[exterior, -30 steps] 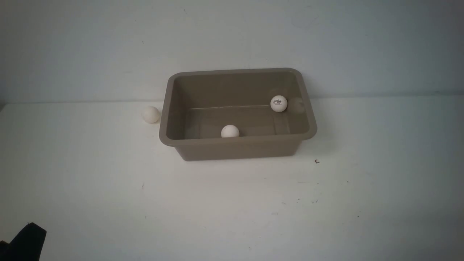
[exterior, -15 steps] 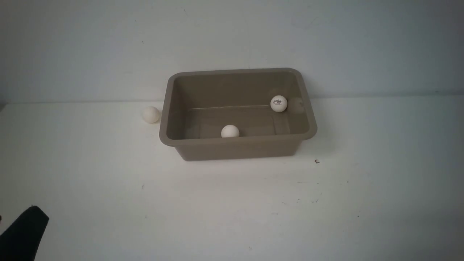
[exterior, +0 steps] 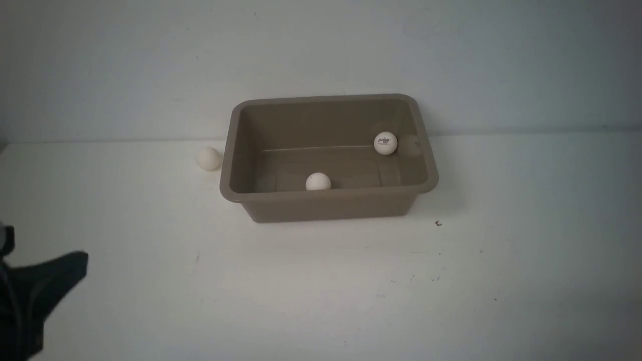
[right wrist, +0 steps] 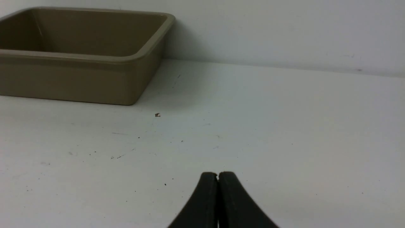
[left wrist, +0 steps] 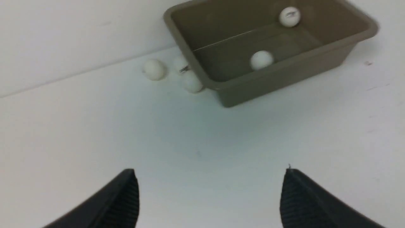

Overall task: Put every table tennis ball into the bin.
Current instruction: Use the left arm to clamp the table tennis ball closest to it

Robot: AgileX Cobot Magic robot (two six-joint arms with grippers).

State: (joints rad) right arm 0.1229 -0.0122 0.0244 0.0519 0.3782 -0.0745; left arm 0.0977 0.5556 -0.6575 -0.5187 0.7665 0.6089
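Taupe bin (exterior: 328, 203) set upright.
Plain ball (exterior: 318, 181) is seen inside at 6 o'clock, logo ball (exterior: 385, 143) at 2 o'clock; third ball (exterior: 208, 158) outside, 9 o'clock.

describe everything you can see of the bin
The bin is a taupe, smooth, plastic-looking rectangular tub with rounded corners, a flared rim and sloping walls. It stands upright and open on the white table, close to the wall. On its floor lie a plain ball by the front side and a logo ball at the back right.
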